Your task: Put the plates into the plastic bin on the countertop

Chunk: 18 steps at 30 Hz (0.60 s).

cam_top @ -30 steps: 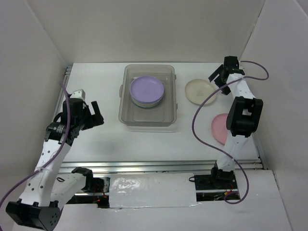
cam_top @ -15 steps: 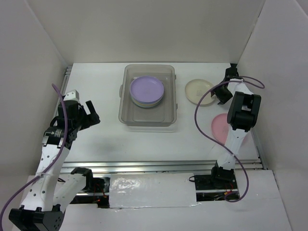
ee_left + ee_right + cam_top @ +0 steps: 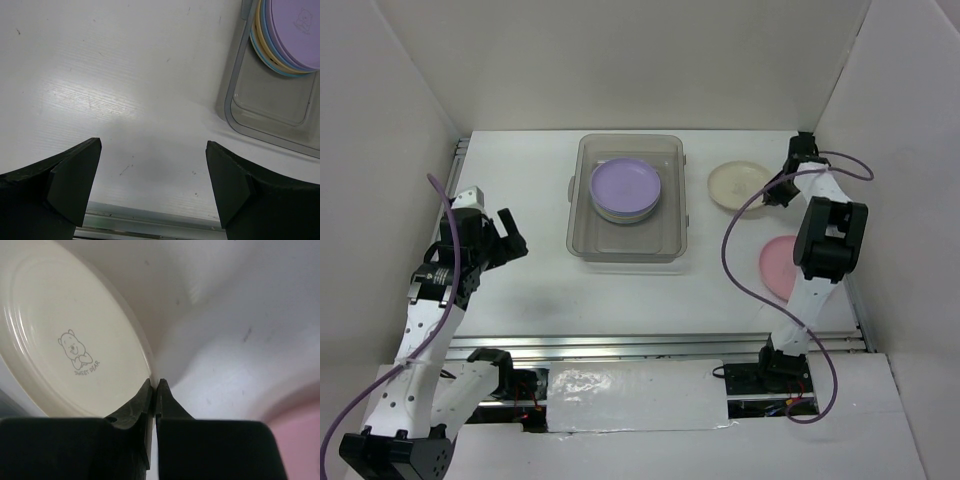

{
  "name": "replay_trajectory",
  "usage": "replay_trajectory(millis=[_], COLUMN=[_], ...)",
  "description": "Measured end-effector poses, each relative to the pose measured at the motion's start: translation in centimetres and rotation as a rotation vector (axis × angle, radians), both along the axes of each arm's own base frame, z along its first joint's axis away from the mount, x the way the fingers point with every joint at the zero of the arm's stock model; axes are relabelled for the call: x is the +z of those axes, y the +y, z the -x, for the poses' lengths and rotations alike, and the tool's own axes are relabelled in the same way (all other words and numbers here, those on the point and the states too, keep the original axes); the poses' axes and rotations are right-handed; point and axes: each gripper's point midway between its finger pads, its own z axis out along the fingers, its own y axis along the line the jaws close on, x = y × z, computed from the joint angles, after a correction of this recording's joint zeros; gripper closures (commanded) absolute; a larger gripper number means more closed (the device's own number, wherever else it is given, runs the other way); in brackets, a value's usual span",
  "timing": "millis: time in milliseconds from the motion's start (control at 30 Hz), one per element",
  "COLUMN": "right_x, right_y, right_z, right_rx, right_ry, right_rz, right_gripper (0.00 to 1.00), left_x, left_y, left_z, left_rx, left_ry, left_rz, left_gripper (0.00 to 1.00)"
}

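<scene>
Since right gripper came down: jaws pinch cream plate rim, upper right
Left gripper: wide apart, hovering at left

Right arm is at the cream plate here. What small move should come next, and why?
Probably a short lift of the right gripper. Its jaws are shut, seemingly pinching the rim of the cream plate, which lies outside the plastic bin; lifting would test the hold before carrying it left. The left gripper is open.

the cream plate looks glossy smooth plastic, the bin translucent greyish plastic, the countertop matt white.
</scene>
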Motion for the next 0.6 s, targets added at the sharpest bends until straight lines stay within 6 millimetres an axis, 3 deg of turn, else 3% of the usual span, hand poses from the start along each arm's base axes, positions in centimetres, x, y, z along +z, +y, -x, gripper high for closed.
replay_trajectory(millis=[67, 167, 300, 367, 433, 600], right_x=[2.5, 8.5, 18.1, 21.1, 21.9, 18.4], right_y=[0.0, 1.6, 7.7, 11.5, 15.4, 22.6], right_z=[0.5, 0.2, -1.4, -1.8, -1.5, -1.7], right_rx=[-0.016, -0.006, 0.089, 0.158, 0.249, 0.444], right_ry=[-0.024, -0.134, -0.347, -0.431, -0.459, -0.375], right_rz=[0.049, 0.135, 0.188, 0.171, 0.122, -0.005], right_gripper=[1.00, 1.00, 1.00, 1.00, 1.00, 1.00], left_x=[0.0, 0.0, 0.4, 0.6, 0.6, 0.7], left_y=[0.0, 0.0, 0.0, 0.0, 0.0, 0.0], left_z=[0.0, 0.1, 0.3, 0.3, 0.3, 0.3], left_rx=[0.000, 0.001, 0.001, 0.001, 0.001, 0.001], left_ry=[0.000, -0.006, -0.027, -0.037, -0.040, -0.044], left_rz=[0.000, 0.001, 0.003, 0.003, 0.004, 0.004], left_gripper=[0.01, 0.01, 0.01, 0.01, 0.01, 0.01])
